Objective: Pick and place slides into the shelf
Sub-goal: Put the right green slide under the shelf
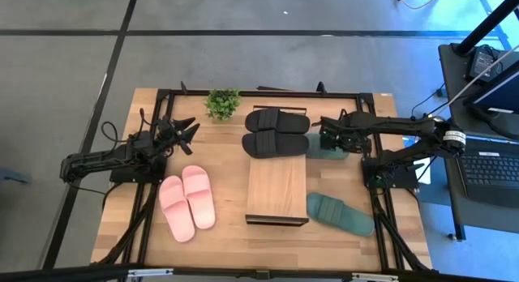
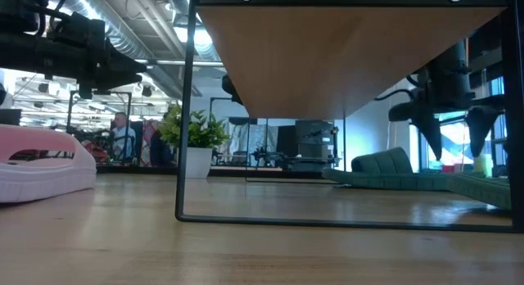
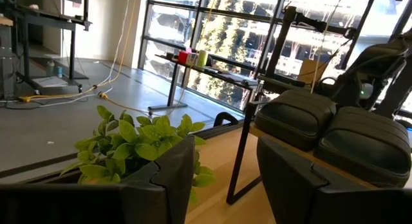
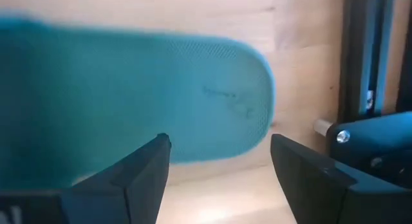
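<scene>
The shelf stands mid-table, its wooden top on a dark frame. The black slides lie side by side on the far part of its top, also seen in the left wrist view. The pink slides lie soles down on the table to its left. One green slide lies near the shelf's right front corner. The other green slide lies right of the black pair. My right gripper hovers open above this slide's end, fingers pointing down. My left gripper is open, raised left of the shelf.
A potted plant stands at the far edge, left of the black slides and just ahead of my left gripper. A black frame rail runs along the table beside the green slide. Bare table lies in front of the shelf.
</scene>
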You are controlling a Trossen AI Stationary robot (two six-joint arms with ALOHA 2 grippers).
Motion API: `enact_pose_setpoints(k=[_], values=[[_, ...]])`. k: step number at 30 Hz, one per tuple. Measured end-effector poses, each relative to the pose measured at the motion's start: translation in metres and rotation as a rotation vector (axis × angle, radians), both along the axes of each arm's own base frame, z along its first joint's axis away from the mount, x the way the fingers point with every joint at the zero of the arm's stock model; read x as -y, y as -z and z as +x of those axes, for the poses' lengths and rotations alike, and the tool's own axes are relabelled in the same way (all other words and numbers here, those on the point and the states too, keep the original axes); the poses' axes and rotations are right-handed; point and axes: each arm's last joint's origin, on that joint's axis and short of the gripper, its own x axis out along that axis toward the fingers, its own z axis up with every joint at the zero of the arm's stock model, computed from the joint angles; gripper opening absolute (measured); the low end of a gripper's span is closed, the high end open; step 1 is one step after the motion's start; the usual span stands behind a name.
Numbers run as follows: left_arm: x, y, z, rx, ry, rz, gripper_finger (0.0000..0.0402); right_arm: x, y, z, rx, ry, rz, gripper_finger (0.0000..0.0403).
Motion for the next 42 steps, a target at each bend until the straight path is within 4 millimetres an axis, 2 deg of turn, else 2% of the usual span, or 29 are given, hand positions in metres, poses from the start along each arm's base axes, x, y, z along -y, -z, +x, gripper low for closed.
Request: enact_pose_setpoints(k=[5, 11, 15, 18, 21, 31, 35, 42], values=[[0.000, 0.000, 0.000, -0.001, 0.000, 0.000, 0.0162, 0.009, -0.007, 0.003, 0.052, 0.277, -0.074, 0.0268], [0.000, 0.000, 0.000, 0.000, 0.000, 0.000, 0.0162, 0.011, -0.007, 0.002, 0.088, 0.705, -0.141, 0.0268], [0.000, 0.000, 0.000, 0.000, 0.000, 0.000, 0.0162, 0.006, -0.003, -0.010, 0.004, 1.025, -0.182, 0.0268], [0.000, 0.000, 0.000, 0.000, 0.000, 0.000, 0.0162, 0.001, -0.002, -0.020, -0.091, 1.192, -0.226, 0.0268], [0.000, 0.000, 0.000, 0.000, 0.000, 0.000, 0.0162, 0.000, 0.000, -0.024, -0.123, 1.210, -0.261, 0.0268], [0.000, 0.000, 0.000, -0.004, 0.000, 0.004, 0.0162, 0.005, 0.025, -0.019, 0.062, 1.289, -0.276, 0.0268], [0.000, 0.000, 0.000, -0.002, 0.000, 0.002, 0.0162, 0.008, 0.036, -0.023, 0.087, 1.327, -0.273, 0.0268], [0.000, 0.000, 0.000, 0.000, 0.000, 0.000, 0.0162, 0.011, 0.037, -0.026, 0.080, 1.348, -0.261, 0.0268]])
